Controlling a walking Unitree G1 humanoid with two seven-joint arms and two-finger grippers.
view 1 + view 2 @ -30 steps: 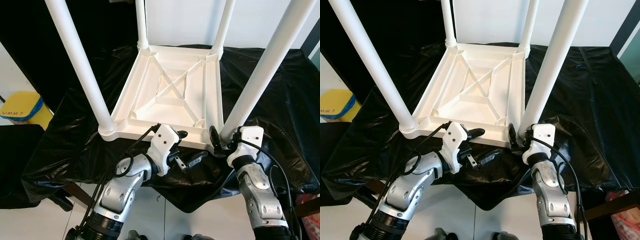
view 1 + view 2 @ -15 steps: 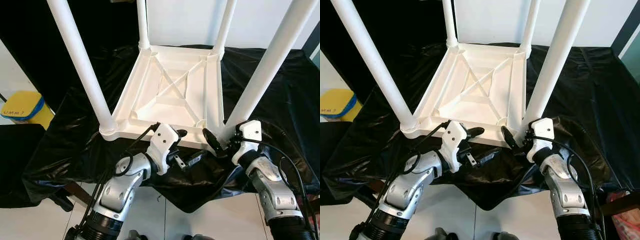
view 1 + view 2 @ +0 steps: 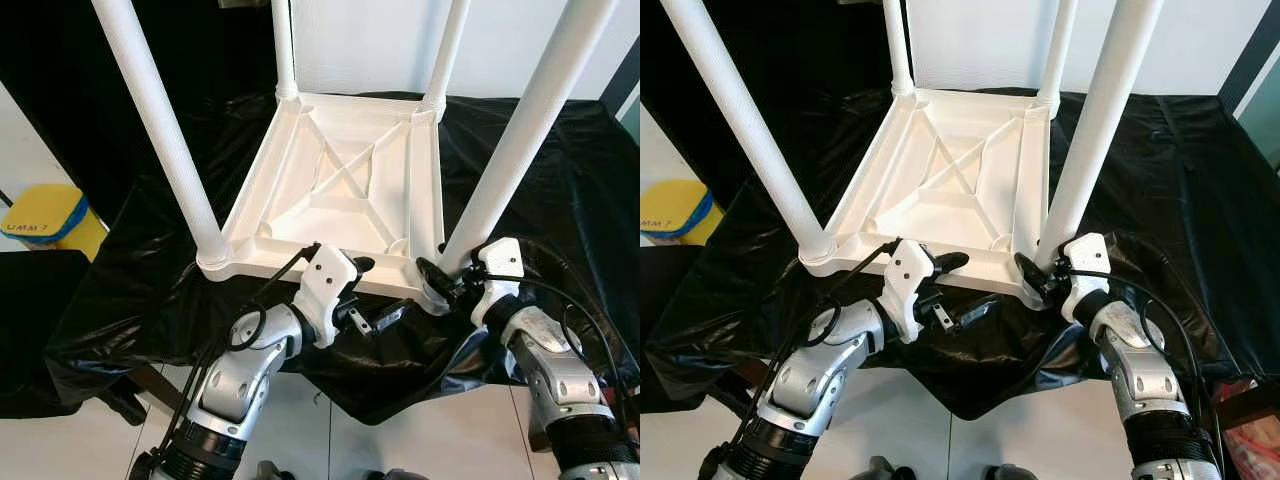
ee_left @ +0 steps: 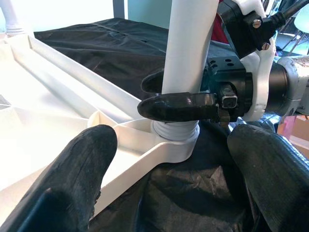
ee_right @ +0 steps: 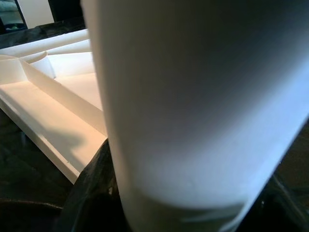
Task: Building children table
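Four white legs stand up from the upturned white children's table (image 3: pixel 340 185) on your black sheet (image 3: pixel 540 170). Your right gripper (image 4: pixel 181 94) clasps the near right leg (image 3: pixel 510 150) at its base, one finger on each side. Your left gripper (image 3: pixel 375 295) hangs spread wide, empty, with the table's near rim between its fingers (image 4: pixel 82 164).

One white upside-down tabletop (image 3: pixel 340 190) sits at the centre of the frame. Four white legs (image 3: pixel 160 135) rise from its corners. One black sheet (image 3: pixel 540 170) lies underneath. One yellow object (image 3: pixel 45 215) sits at the left edge. Two robot arms enter from the bottom.
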